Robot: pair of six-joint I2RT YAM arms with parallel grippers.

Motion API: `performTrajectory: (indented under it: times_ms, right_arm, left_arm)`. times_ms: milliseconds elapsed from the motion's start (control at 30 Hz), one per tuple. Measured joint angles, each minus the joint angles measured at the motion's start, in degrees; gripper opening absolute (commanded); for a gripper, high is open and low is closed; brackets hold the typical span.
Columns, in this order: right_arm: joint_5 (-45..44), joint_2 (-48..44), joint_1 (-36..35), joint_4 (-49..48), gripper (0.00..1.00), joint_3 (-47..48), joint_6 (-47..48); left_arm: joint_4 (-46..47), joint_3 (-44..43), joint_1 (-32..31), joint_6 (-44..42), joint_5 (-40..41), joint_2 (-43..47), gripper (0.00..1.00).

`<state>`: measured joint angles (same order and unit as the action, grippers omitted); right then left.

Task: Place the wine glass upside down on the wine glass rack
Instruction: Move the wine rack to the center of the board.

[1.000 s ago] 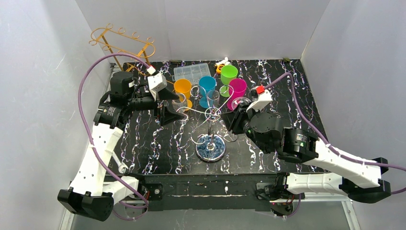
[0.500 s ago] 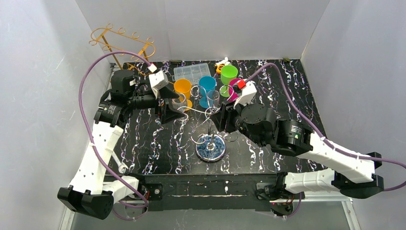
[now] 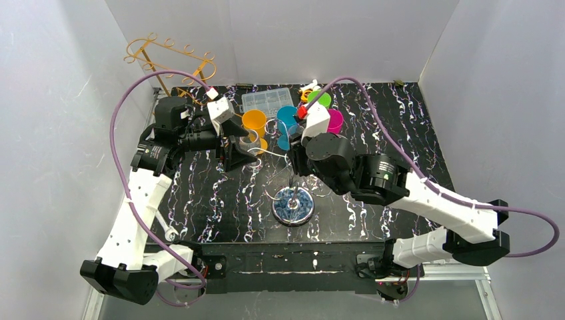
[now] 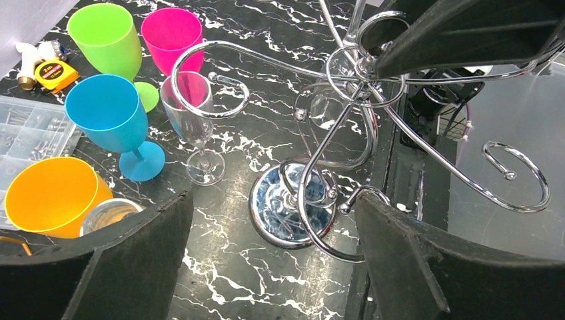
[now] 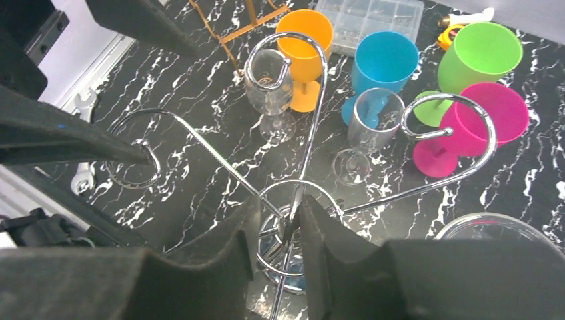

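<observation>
Steadying step: right gripper pinches the chrome wire wine glass rack mid-counter; spread, empty left gripper must fetch a clear glass wine glass.

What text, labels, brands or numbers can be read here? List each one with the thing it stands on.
None can be read.
Yellow tape measure: its dark face may carry a label, too blurred to read.
Clear parts box, coloured goblets such as the blue one, and the chrome rack: no print visible.
</observation>
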<state>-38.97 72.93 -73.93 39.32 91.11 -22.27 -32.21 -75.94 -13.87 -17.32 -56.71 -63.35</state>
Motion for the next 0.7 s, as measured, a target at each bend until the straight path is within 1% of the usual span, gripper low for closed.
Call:
performTrajectory:
  times_ms: [67,167,233,267,433,700]
  right_arm:
    - [-1.0,0.9,0.0,0.7,0.29,0.6,1.3]
    - [-1.7,1.5,0.0,1.7,0.20,1.5,2.6]
    - [-2.4,1.5,0.0,2.0,0.06,1.5,3.3]
    - [-2.7,1.5,0.0,2.1,0.01,1.5,3.3]
    - [-4.6,1.9,0.9,1.4,0.01,1.5,4.9]
    - [-5.3,-1.4,0.8,-6.7,0.01,-4.6,11.8]
  left_arm:
    - [0.0,0.0,0.0,0.0,0.2,0.0,0.90]
    - [0.0,0.0,0.0,0.2,0.1,-0.3,0.90]
    - [0.0,-0.1,0.0,0.4,0.1,-0.4,0.90]
    - [0.0,-0.3,0.0,0.4,0.1,-0.6,0.90]
    - [-0.9,-0.8,-0.8,1.0,-1.2,-0.9,0.92]
    - [-0.9,-2.4,-0.8,2.3,-1.4,-2.0,0.93]
